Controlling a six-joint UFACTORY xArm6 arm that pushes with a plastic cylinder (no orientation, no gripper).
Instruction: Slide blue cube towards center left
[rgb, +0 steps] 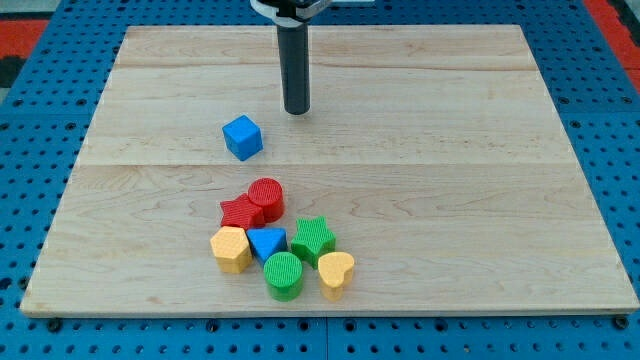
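A blue cube (242, 137) sits alone on the wooden board (450, 150), left of the board's middle. My tip (297, 110) is the lower end of a dark rod that comes down from the view's top. The tip stands above and to the right of the blue cube, apart from it by a short gap.
A cluster of blocks lies below the cube: a red cylinder (266, 197), a red star (238, 212), a yellow hexagon (231, 249), a blue triangle (266, 242), a green star (313, 238), a green cylinder (284, 275) and a yellow heart (336, 272).
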